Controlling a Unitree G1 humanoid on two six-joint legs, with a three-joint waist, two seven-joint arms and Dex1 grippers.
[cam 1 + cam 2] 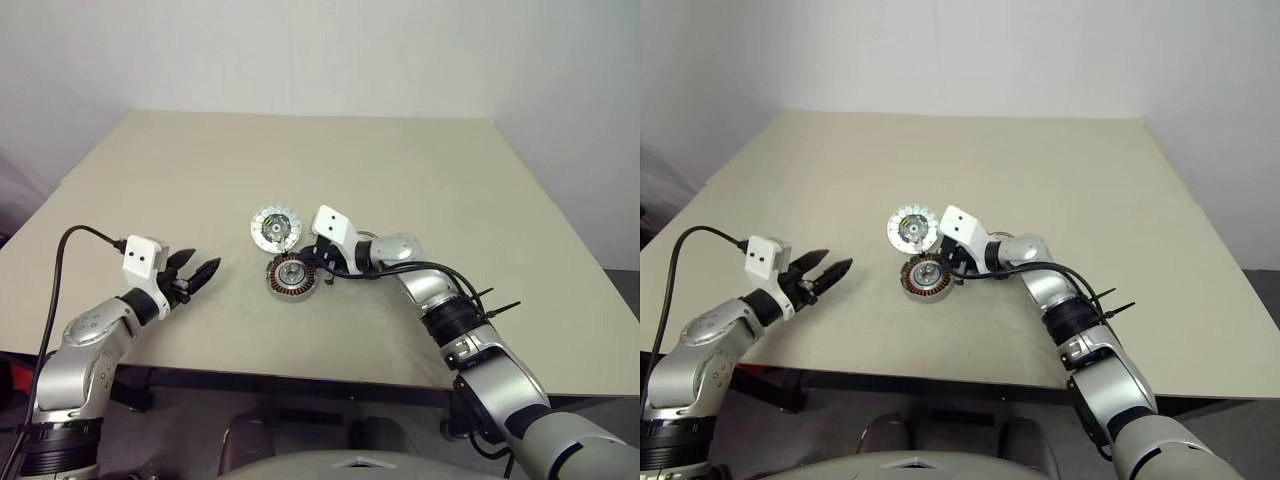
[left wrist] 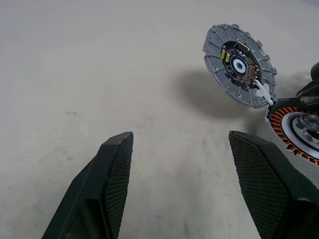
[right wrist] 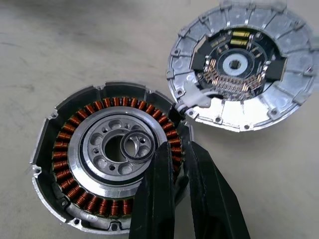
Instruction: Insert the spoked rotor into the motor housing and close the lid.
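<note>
The motor housing lies on the table with its copper windings and silver centre facing up. A tiny black ring rests over its central bore. My right gripper is shut, with its tips over the housing's inner edge and touching the ring's side. I cannot tell whether it pinches the ring. The lid lies just behind the housing with its circuit side up, joined to it by a white lead. My left gripper hovers open to the left of the housing, holding nothing. The spoked rotor is partly hidden behind my right wrist.
The beige table stretches bare behind and to both sides of the parts. Its front edge runs close under both arms. A black cable trails from my right wrist along the forearm.
</note>
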